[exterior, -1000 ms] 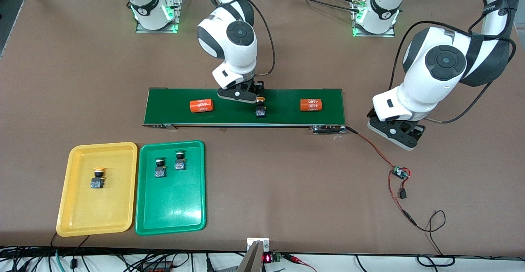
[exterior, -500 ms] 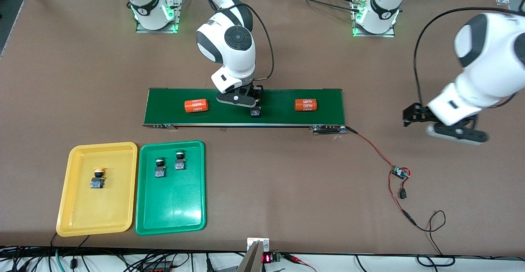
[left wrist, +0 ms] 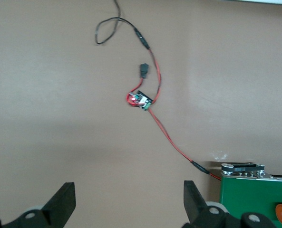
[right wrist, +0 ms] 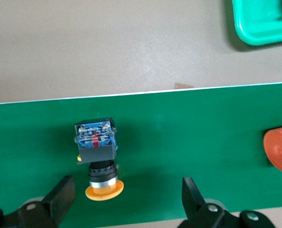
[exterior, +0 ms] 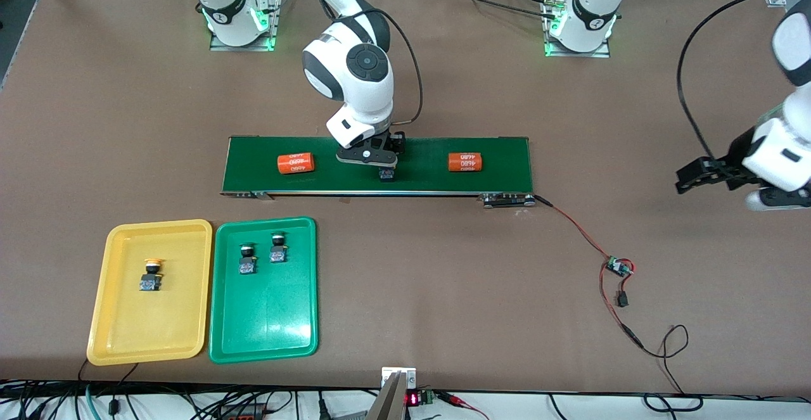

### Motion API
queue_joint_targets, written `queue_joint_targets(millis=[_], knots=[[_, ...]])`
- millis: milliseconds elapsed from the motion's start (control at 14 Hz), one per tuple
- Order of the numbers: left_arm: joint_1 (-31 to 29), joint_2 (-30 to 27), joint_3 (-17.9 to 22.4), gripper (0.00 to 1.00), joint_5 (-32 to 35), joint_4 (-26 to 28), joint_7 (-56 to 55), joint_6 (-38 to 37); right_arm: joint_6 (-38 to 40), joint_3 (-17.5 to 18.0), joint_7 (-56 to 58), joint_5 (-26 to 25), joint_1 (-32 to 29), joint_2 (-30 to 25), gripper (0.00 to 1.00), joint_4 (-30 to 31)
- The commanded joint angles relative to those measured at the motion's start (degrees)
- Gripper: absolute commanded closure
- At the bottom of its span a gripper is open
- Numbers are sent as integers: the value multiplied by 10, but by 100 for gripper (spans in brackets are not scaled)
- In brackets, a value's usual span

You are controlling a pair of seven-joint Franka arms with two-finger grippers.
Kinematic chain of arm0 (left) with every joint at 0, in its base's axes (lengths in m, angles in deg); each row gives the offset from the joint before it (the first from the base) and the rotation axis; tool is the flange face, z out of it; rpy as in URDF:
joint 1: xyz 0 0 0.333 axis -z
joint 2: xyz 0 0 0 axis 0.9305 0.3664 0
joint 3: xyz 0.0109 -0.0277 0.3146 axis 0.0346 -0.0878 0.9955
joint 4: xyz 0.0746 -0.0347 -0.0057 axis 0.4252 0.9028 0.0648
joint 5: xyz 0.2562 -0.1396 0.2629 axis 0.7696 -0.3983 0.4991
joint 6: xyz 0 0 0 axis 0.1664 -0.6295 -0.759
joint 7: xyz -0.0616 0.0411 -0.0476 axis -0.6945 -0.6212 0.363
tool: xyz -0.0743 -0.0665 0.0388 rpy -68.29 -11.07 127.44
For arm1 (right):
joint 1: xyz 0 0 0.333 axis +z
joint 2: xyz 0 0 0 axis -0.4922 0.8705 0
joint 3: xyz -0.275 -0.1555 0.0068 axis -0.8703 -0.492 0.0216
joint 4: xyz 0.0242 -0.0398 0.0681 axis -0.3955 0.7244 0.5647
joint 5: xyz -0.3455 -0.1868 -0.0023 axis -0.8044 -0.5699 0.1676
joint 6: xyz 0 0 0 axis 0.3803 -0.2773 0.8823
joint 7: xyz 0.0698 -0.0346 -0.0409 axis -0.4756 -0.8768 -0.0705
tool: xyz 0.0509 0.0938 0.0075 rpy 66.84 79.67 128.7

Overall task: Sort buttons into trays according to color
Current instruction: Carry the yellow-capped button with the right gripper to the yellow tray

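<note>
A yellow-capped button [right wrist: 97, 147] lies on its side on the dark-green belt [exterior: 431, 170]. My right gripper [right wrist: 126, 197] hangs open just above it, and the cap [right wrist: 104, 191] sits between the fingers, closer to one of them. In the front view that gripper [exterior: 379, 161] covers most of this button [exterior: 387, 173]. The yellow tray [exterior: 127, 318] holds one yellow-capped button [exterior: 151, 274]. Two green-capped buttons [exterior: 247, 259] [exterior: 277, 248] lie in the green tray [exterior: 266, 325]. My left gripper [left wrist: 129, 202] is open and empty over bare table past the belt's end [exterior: 697, 176].
Two orange cylinders [exterior: 296, 163] [exterior: 465, 161] lie on the belt, one on each side of the right gripper. A red-black wire with a small circuit board [exterior: 618, 267] trails from the belt's end. The green tray's corner [right wrist: 264, 23] shows in the right wrist view.
The button and both cylinders have slid along the belt toward the right arm's end, and the right gripper stayed nearly still. The left arm swung out toward its end of the table.
</note>
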Motion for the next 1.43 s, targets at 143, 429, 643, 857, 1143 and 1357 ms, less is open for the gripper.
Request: queue_joint_targets(millis=[143, 429, 643, 857, 1143, 1357], knots=[[60, 1, 47, 0, -11, -31, -47, -51, -16, 3, 11, -5, -6, 24, 0, -16], [48, -7, 41, 0, -11, -34, -37, -69, -65, 3, 14, -12, -27, 61, 4, -16], [48, -7, 41, 0, -11, -33, -36, -68, -61, 3, 73, -10, -32, 61, 56, -16], [48, -7, 39, 0, -12, -32, -36, -68, -41, 5, 79, -2, -43, 54, 100, -18], [39, -1, 45, 0, -13, -44, 4, -64, 35, 2, 83, 2, -51, 47, 100, -64], [30, -19, 46, 0, -12, -75, 14, -125, 83, 1, 148, 2, -103, 38, 100, -100]])
